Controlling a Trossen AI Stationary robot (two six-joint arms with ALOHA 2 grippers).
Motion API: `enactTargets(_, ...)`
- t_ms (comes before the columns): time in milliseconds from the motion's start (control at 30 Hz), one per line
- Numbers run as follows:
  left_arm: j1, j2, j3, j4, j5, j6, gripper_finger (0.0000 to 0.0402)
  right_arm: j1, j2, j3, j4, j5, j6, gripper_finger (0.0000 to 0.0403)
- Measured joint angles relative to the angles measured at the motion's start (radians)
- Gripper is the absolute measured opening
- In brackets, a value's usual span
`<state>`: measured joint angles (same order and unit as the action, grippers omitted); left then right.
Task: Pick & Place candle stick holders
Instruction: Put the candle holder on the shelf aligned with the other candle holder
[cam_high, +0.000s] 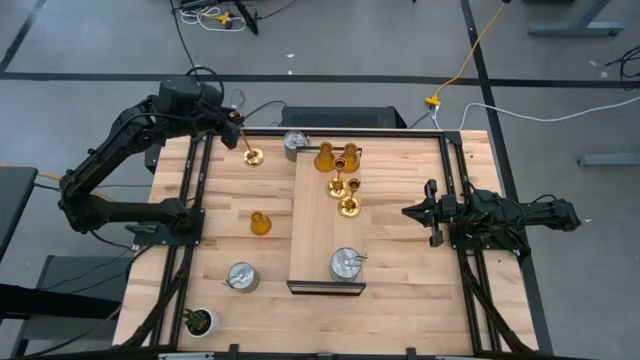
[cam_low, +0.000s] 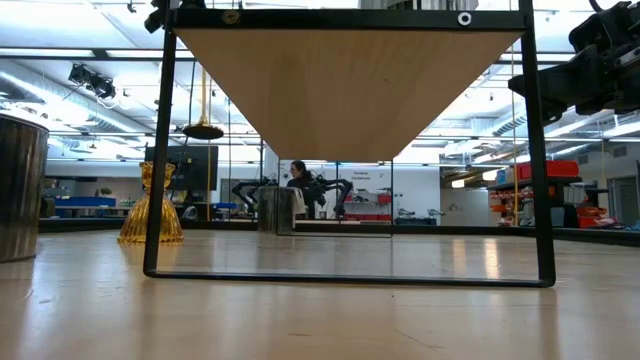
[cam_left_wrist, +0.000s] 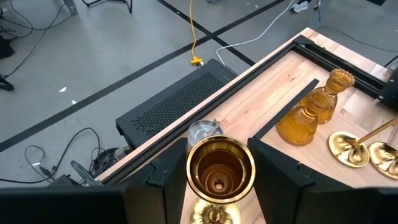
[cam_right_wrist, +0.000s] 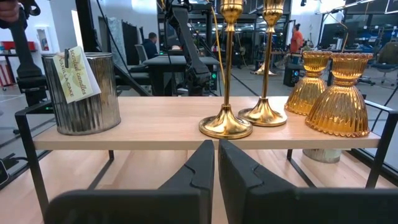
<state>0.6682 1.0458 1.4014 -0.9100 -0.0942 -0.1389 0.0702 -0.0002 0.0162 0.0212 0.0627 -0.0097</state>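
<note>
My left gripper (cam_high: 243, 135) is at the table's far left, shut on a shiny gold thin-stemmed holder (cam_left_wrist: 219, 168), which the low view shows lifted (cam_low: 203, 130). My right gripper (cam_high: 405, 212) is shut and empty, right of the raised wooden shelf (cam_high: 315, 240). On the shelf stand two amber bell-shaped holders (cam_high: 337, 156), two gold holders (cam_high: 344, 197) and a silver holder (cam_high: 346, 265). On the table stand an amber holder (cam_high: 260, 223), a silver one (cam_high: 242, 277) near the front, and a silver one (cam_high: 296, 143) at the far edge. My left gripper pinches the gold holder's top cup (cam_left_wrist: 194, 167) between its two fingers, one on each side of the rim. The fingers come from above, slanting down. The holder hangs below them, stem down, its round base (cam_low: 203, 130) clear of the table.
A tiny green potted plant (cam_high: 198, 321) stands at the near left corner. The shelf's black metal frame (cam_low: 155, 150) rises from the table's middle. A black box (cam_left_wrist: 174, 102) lies beyond the far edge. A person (cam_low: 297, 180) sits in the room behind.
</note>
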Motion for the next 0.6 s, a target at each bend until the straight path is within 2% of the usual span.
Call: enactTargets(600,0.000,0.000,0.000,0.000,0.014,-0.006,0.0156,0.000,0.000,0.000,0.000,0.000,0.000,0.0027)
